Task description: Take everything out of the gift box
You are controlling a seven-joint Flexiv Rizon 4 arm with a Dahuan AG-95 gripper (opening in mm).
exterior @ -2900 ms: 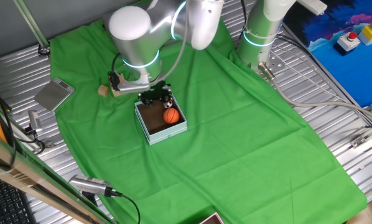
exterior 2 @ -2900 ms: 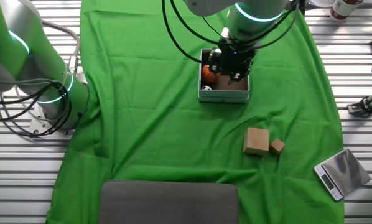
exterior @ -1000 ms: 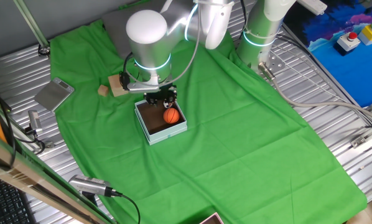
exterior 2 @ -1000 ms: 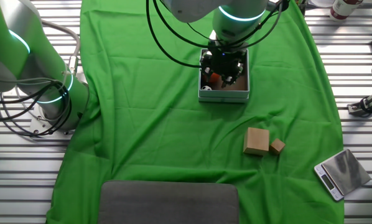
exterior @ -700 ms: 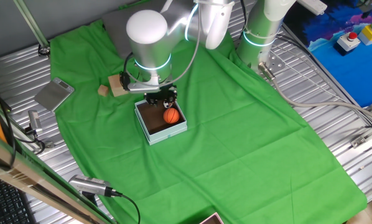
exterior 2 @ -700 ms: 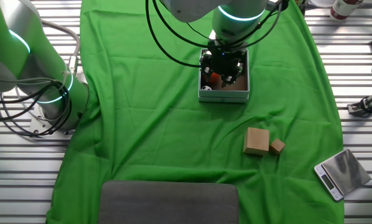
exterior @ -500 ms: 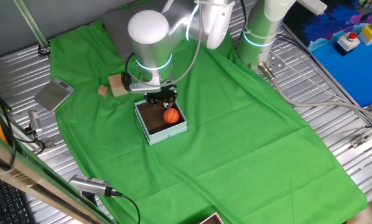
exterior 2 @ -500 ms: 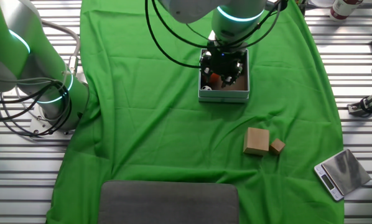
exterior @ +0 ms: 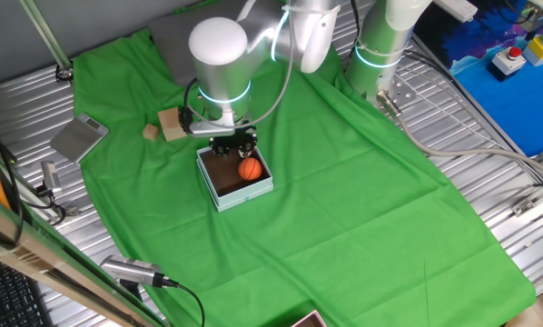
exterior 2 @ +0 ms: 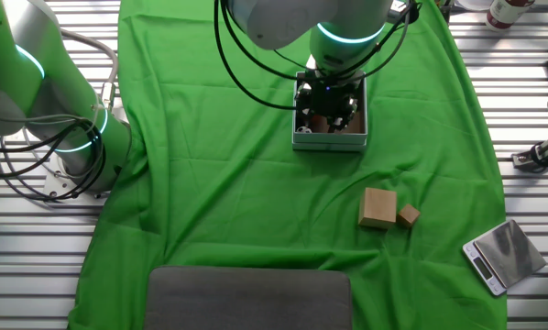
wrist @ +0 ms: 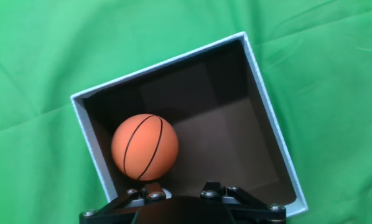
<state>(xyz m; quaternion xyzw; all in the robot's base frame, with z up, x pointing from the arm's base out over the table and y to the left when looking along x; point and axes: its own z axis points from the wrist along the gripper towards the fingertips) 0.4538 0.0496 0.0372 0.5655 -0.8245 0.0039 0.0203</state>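
Arm bent over gift box (exterior: 236, 179), gripper (exterior: 232, 144) pointing straight down above basketball (wrist: 144, 147); fingers partly open.

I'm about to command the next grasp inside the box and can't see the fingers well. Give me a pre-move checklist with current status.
1. Gripper above the gift box: ok, it hangs over the far edge of the box.
2. Basketball still in the box: ok, it rests near one inside wall.
3. Gripper open or shut: partly open, the fingers show at the bottom of the hand view.
4. Soccer ball in the box: cannot tell, the hand view shows only the basketball and part of the floor is hidden.
5. Wooden blocks out of the box: ok, two lie on the green cloth.
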